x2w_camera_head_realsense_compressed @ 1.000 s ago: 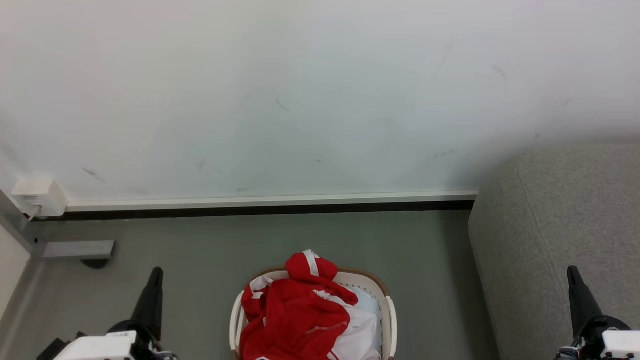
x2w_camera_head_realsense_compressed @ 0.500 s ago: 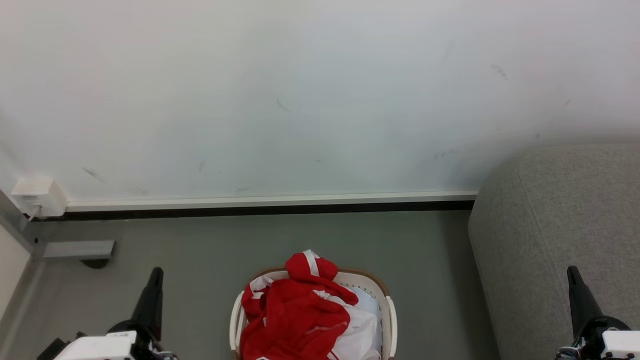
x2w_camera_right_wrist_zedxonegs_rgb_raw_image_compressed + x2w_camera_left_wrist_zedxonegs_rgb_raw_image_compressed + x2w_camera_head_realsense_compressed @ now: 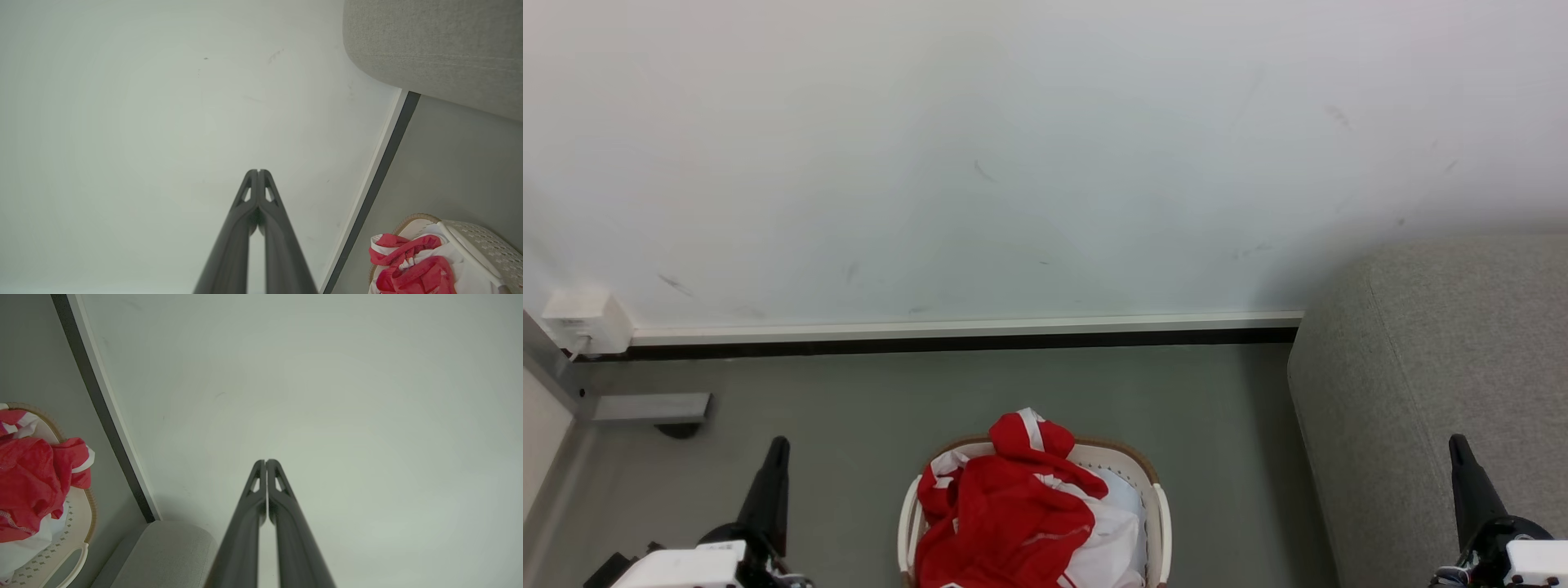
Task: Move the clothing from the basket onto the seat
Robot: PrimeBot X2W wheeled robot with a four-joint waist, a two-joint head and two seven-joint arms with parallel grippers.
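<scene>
The clothing lies heaped in the basket on the floor, between two empty, pressed-together pincers: the left pincer is nearer it, the right pincer by the seat.

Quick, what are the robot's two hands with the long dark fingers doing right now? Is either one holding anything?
Left hand: closed, fingers pressed together, holding nothing.
Right hand: closed, fingers pressed together, holding nothing.

Grey-green floor with the cream basket on it, the grey seat just right.
</scene>
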